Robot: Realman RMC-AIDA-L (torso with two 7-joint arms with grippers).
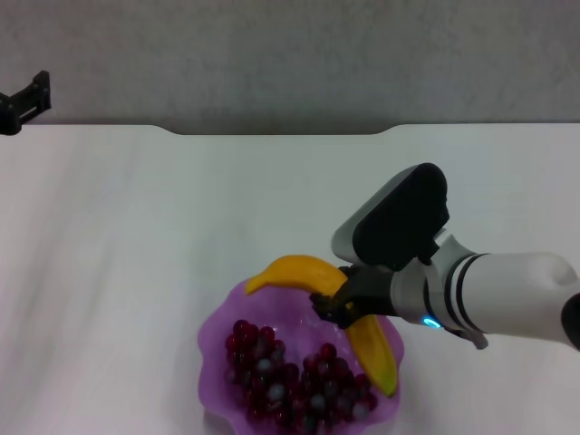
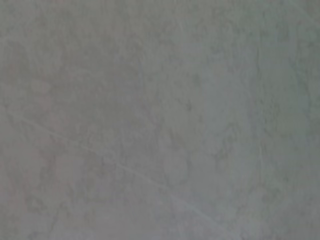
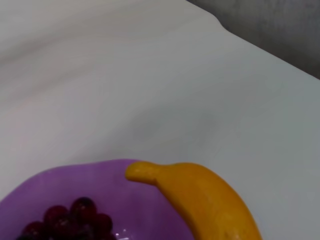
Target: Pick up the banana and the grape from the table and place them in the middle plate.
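grey wall fills the far background behind the table (image 1: 136,199), whose white top has a notched far edge; nothing else lies on the bare surface around the middle plate (image 1: 216,340). a small black part of the left gripper (image 1: 23,102) shows at the far left edge of the head view, well apart from the work, and its own wrist view gives only a blank grey surface — whether its fingers are parted or closed cannot be told.

the right arm reaches in from the right side of the head view, its white forearm running roughly level over the table and ending in a dark wrist housing that tilts down toward the plate. the right gripper (image 1: 333,308) sits at the bend of the banana (image 1: 373,349), its dark fingers clenched around the fruit's middle.

the banana lies across the plate's right side: one end points toward the robot's left over the far rim, the other runs down toward the near right rim. in the right wrist view the banana (image 3: 200,195) arcs over the purple plate (image 3: 60,182) rim, close beneath the camera. the grape (image 1: 294,381) bunch rests inside the plate, spread over its near half, just beside the banana's lower part and a little to the left of the gripper — apart from its fingers.
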